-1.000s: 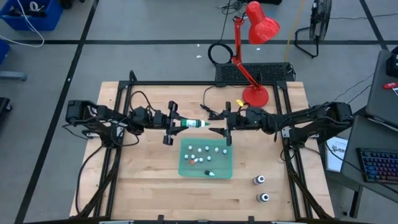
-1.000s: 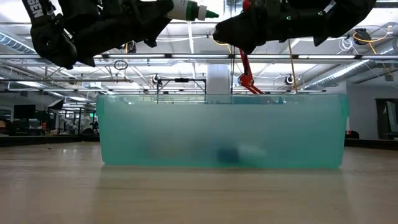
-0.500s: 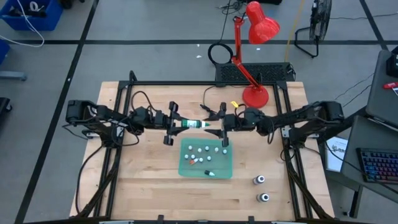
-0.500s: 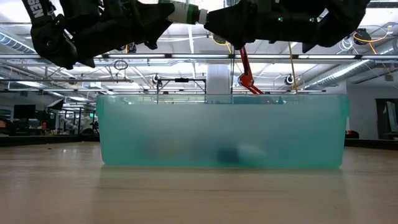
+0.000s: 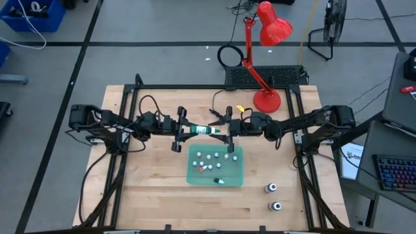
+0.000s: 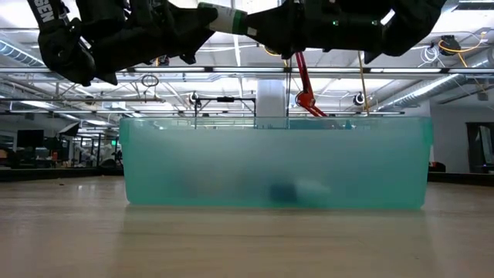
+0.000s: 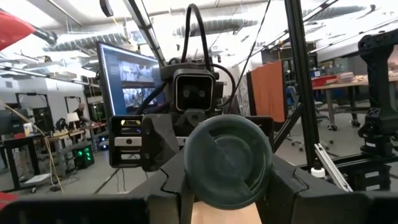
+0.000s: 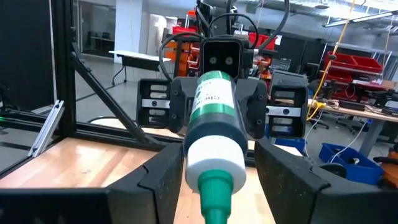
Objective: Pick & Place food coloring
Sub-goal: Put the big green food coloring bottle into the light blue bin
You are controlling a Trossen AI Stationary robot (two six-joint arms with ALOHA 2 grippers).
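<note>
A food coloring bottle [image 5: 198,129] with a green label, white shoulder and green cap is held level in the air beyond the green tray's [image 5: 192,156] far edge. My left gripper [image 5: 182,129] is shut on it. My right gripper [image 5: 221,132] is open. Its fingers [image 8: 158,180] stand on either side of the bottle's cap end [image 8: 214,186] without touching it. Several tiny white-capped bottles [image 5: 211,158] sit on the tray's floor. Two larger white-topped bottles [image 5: 270,188] stand on the table to the tray's right. My left gripper pinches the bottle's body near its base end [image 8: 208,93] between its two fingers [image 8: 180,115]. The fingers come in level from the table's left and lie along the bottle. The bottle is level and lifted clear, with its cap pointing toward the table's right.
The tray's translucent wall [image 6: 270,162] fills the low view below both grippers. A red desk lamp [image 5: 266,97] stands at the table's far edge behind the right arm. There is bare wood to the left of the tray and along the near edge.
My right gripper has moved toward the table's left, toward the held bottle, and its open fingers now flank the cap end. The bottle has kept its place.
</note>
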